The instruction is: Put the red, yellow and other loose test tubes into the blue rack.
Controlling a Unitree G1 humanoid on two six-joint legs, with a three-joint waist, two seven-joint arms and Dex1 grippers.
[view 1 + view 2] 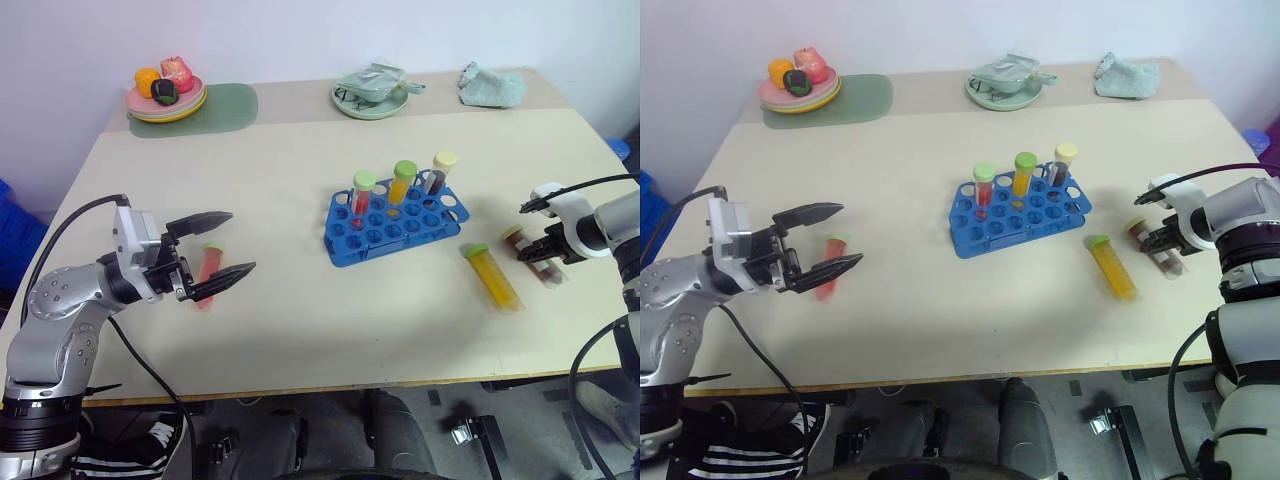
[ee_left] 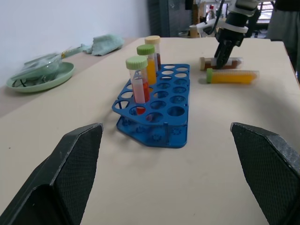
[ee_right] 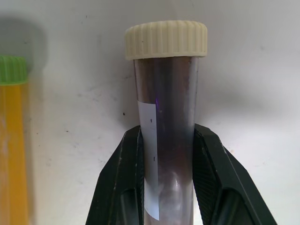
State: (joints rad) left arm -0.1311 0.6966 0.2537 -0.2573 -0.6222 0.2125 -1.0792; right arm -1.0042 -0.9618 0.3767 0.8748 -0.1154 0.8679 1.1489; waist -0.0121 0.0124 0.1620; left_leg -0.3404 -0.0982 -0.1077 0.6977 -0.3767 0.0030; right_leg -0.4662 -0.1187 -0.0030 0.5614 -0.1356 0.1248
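Right gripper [image 3: 164, 178] clamps the brown-red tube [image 3: 168, 140] lying on the table [image 1: 300, 330], beside the yellow tube [image 1: 492, 276]. Left gripper [image 1: 226, 244] hangs wide open above the red tube [image 1: 207, 272]. Blue rack [image 1: 395, 228] stands between them.

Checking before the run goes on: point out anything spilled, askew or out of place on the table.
No spill or damage shows. Three capped tubes lie flat off the blue rack: the red tube by the open left gripper, the yellow tube, and the dark tube clamped by the right gripper. Three others stand upright in the rack.
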